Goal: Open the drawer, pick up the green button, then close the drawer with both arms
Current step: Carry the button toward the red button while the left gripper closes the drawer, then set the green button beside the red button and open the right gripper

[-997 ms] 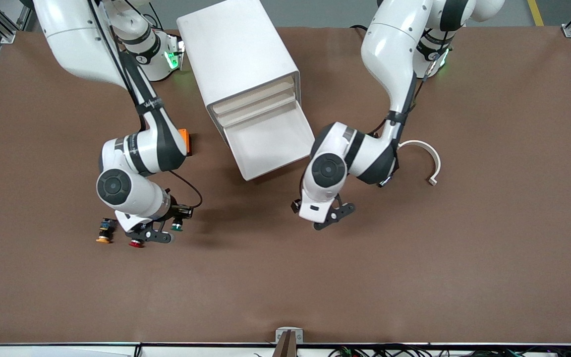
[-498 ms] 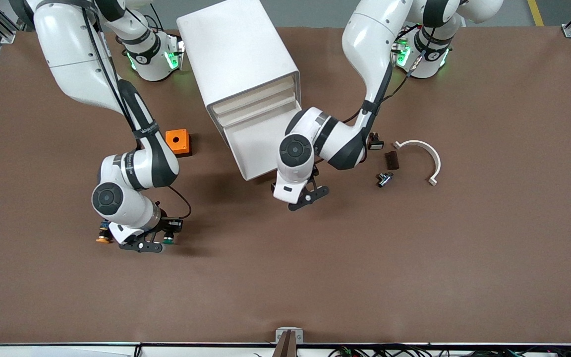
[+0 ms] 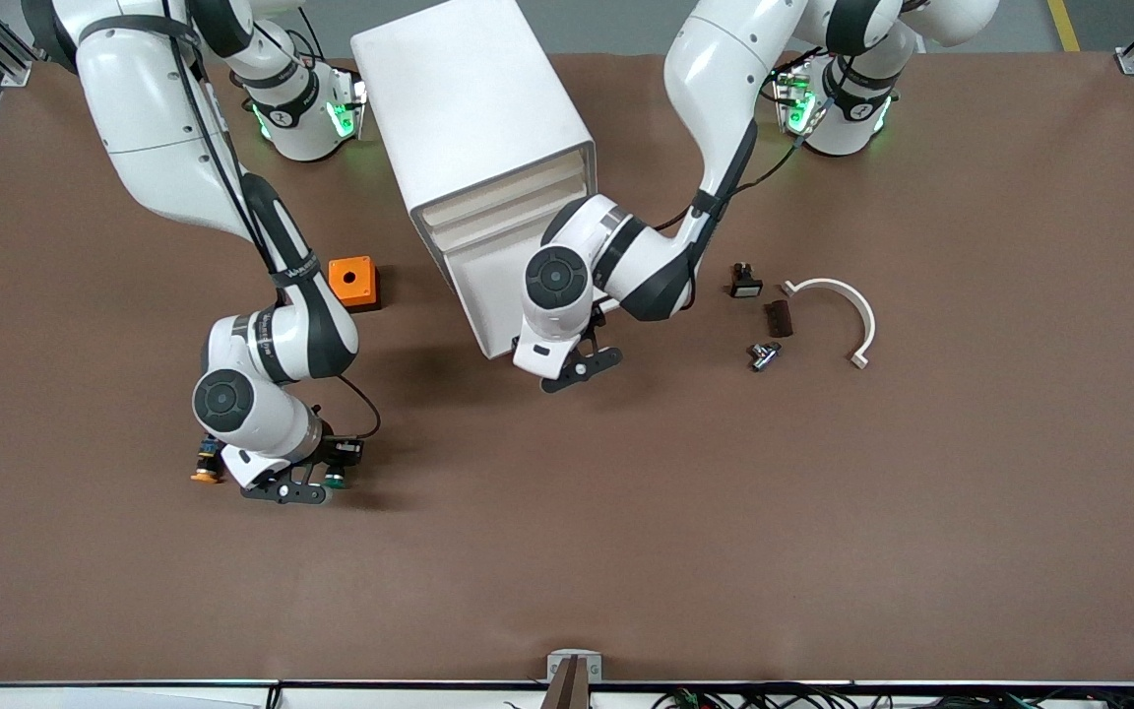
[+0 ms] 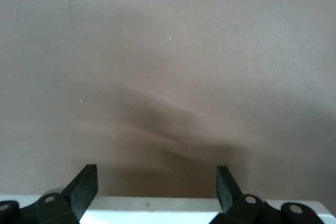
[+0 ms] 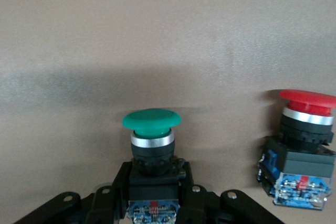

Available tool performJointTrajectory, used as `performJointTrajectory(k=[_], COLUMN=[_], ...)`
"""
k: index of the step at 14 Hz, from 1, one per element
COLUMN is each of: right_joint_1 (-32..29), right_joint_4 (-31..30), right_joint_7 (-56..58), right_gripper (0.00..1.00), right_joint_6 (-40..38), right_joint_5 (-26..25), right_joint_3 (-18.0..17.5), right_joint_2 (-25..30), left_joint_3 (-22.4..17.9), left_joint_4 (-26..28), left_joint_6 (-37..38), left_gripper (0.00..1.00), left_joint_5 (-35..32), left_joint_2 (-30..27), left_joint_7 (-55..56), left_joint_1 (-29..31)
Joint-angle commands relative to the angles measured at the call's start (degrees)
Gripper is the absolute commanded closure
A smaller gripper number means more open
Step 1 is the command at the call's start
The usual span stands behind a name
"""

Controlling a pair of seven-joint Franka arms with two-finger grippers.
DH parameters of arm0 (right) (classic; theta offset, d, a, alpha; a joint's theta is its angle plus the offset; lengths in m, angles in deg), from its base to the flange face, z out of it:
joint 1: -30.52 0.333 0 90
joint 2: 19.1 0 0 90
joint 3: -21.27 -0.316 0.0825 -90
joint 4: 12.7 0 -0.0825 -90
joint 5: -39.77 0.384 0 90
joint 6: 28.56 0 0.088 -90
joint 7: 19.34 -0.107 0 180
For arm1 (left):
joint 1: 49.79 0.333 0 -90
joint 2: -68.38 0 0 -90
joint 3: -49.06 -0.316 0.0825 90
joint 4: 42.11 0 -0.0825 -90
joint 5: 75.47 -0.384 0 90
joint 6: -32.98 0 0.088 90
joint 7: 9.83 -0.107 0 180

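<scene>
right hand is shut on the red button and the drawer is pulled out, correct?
Not quite. The right wrist view shows the right hand shut on the green button; the red button stands free beside it. The drawer is indeed pulled out.

No text, label, brand or number can be read on any object on the table. A small white marking shows on a black section of the right arm (image 3: 299, 261), but it is too small to make out.
</scene>
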Motion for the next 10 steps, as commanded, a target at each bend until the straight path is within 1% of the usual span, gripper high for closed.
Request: performJointTrajectory(k=[1, 5, 7, 10], right_joint_1=[-1.1, -0.9, -0.8, -0.9], right_joint_4=[0.7, 2.0, 3.4, 6.2], right_joint_7=[0.2, 0.3, 0.4, 1.6], right_gripper=[0.01, 0.0, 0.0, 0.0], right_joint_6=[0.3, -1.5, -5.7, -14.5], right_joint_5=[-0.6, -0.7, -0.8, -1.0], right_joint_3=[-0.9, -0.9, -0.9, -0.7], right_joint_2=[-0.5, 0.5, 2.0, 5.4], left_joint_3=[2.2, 5.2, 6.9, 7.5], left_joint_4=[0.7, 1.0, 1.0, 1.0], left_joint_6=[-0.1, 0.3, 0.3, 0.4], left_gripper=[0.01, 0.01, 0.01, 0.01], left_joint_5=[-0.5, -0.4, 0.4, 3.5], left_joint_2=[-0.8, -0.9, -0.9, -0.9], left_joint_7=[1.9, 4.0, 5.0, 5.7], left_joint_1=[0.2, 0.4, 0.5, 0.1])
